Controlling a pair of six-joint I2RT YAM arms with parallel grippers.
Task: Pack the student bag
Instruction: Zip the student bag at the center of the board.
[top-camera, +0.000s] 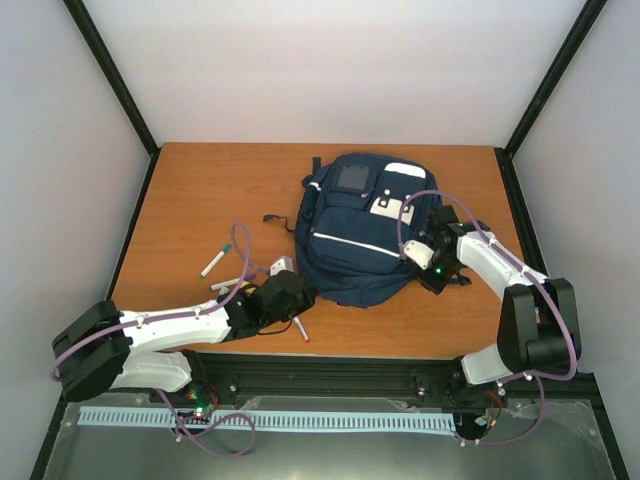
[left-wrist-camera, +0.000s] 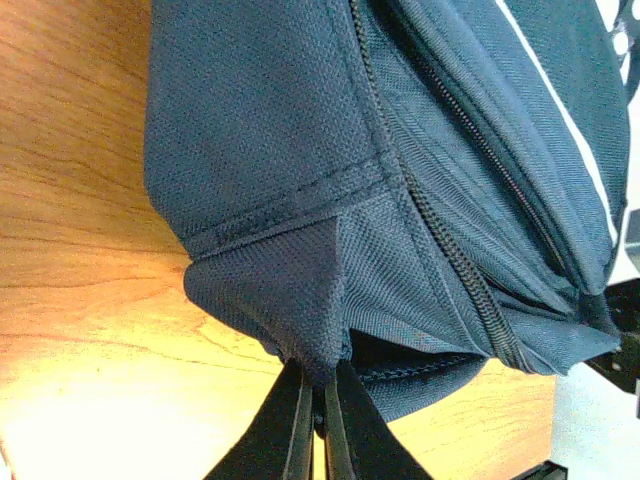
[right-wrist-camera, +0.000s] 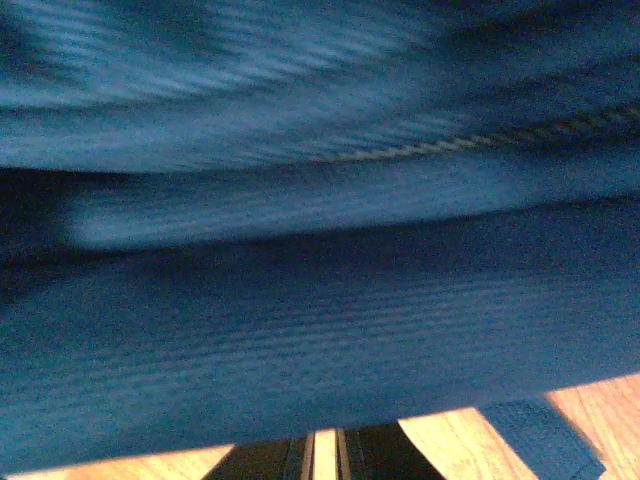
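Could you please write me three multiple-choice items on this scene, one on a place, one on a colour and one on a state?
1. In the top view, where does the green-capped pen lie relative to the student bag?
A) left of it
B) right of it
C) on top of it

2. What colour is the student bag's fabric?
A) red
B) navy blue
C) yellow

3. How is the left end effector?
A) wide open
B) shut on a pen
C) shut on a corner of the student bag

Answers:
1 A, the pen lies apart to the bag's left.
2 B, every view shows navy cloth.
3 C, the left wrist view shows it pinching the fabric corner.
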